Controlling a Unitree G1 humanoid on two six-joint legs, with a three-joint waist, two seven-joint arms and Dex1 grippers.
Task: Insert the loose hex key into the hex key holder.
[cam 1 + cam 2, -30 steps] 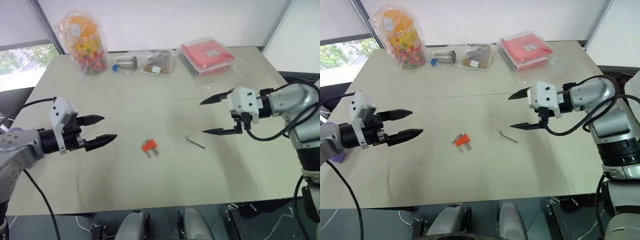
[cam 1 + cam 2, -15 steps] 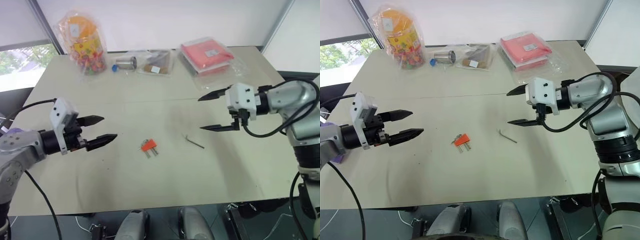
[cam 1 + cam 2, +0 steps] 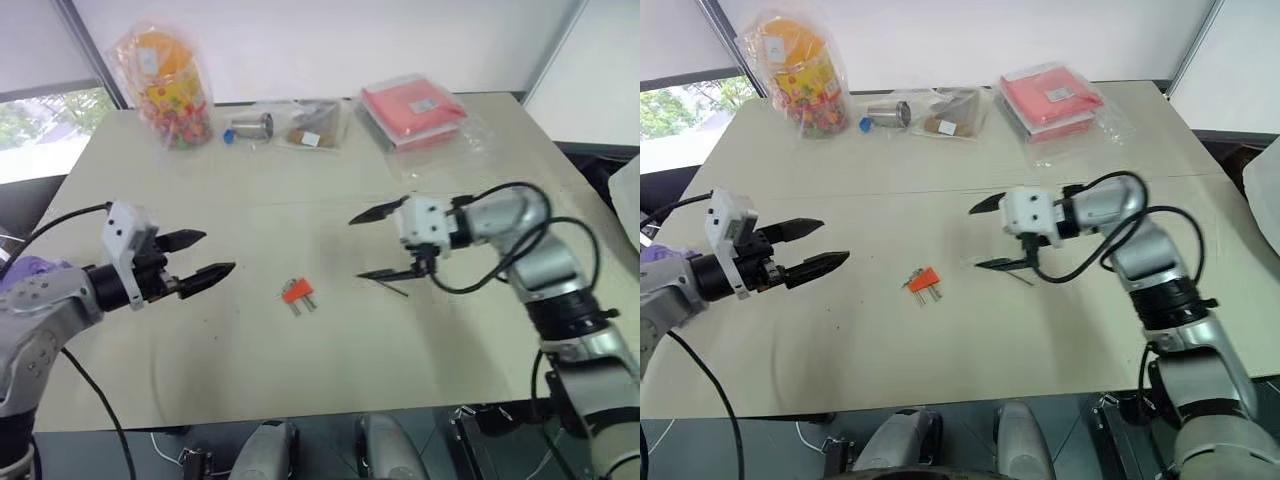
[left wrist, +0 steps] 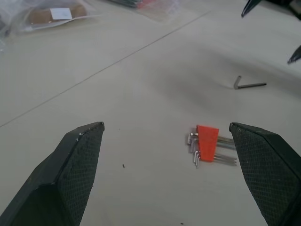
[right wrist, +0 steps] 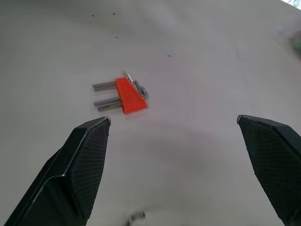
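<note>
Your right gripper (image 3: 382,243) has swung in and down, jaws wide and empty, to well above the thin dark L-shaped hex key (image 4: 249,84) lying beside the orange plastic holder block (image 3: 297,292) mid-table; left gripper (image 3: 206,254) waits wide open, so pickup looks next.

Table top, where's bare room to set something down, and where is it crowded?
Free: the wide near strip of the table in front of the hex key holder, and the stretch between it and the left end effector. Crowded: the far edge, with the candy jar, small bags and red packet.
</note>
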